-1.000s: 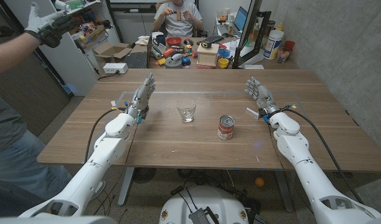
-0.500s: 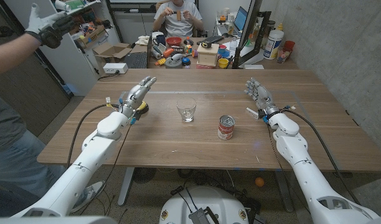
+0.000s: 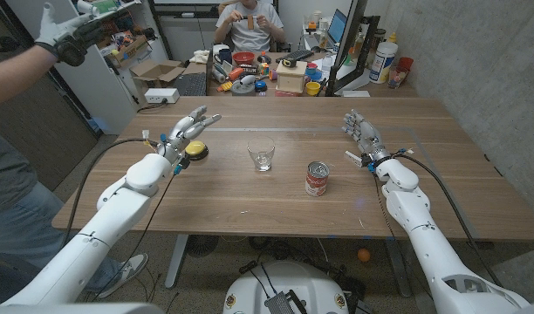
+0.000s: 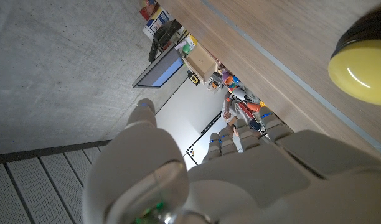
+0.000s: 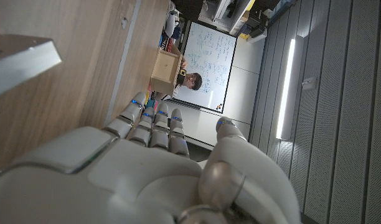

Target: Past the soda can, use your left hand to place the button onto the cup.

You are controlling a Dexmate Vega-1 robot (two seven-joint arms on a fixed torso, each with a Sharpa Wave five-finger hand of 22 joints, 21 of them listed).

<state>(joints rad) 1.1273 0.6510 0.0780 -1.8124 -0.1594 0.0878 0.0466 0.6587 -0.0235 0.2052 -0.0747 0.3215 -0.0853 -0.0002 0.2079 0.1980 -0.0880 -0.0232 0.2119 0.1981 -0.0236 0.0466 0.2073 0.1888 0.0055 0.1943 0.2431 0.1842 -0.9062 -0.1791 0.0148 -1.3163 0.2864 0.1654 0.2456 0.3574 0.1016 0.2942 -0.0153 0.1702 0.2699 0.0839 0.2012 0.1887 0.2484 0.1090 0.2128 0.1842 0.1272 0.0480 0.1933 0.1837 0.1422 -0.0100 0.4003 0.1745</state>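
A yellow button (image 3: 195,149) on a black base lies on the wooden table, left of a clear glass cup (image 3: 262,157). A red soda can (image 3: 317,178) stands to the right of the cup and nearer to me. My left hand (image 3: 187,129) hovers just beyond and above the button, fingers spread, holding nothing. In the left wrist view the button (image 4: 363,74) sits beside my left hand (image 4: 228,168) without touching it. My right hand (image 3: 361,133) stands open on the right side of the table, fingers up, also seen in the right wrist view (image 5: 147,162).
A person's gloved hand (image 3: 71,35) reaches in at the far left, and another person (image 3: 249,26) sits behind the table at a cluttered desk (image 3: 276,70). A cable (image 3: 119,148) runs along my left arm.
My left arm has swung outward to the left, and the hand has shifted slightly left, so the yellow button now shows in full. The right arm has stayed still.
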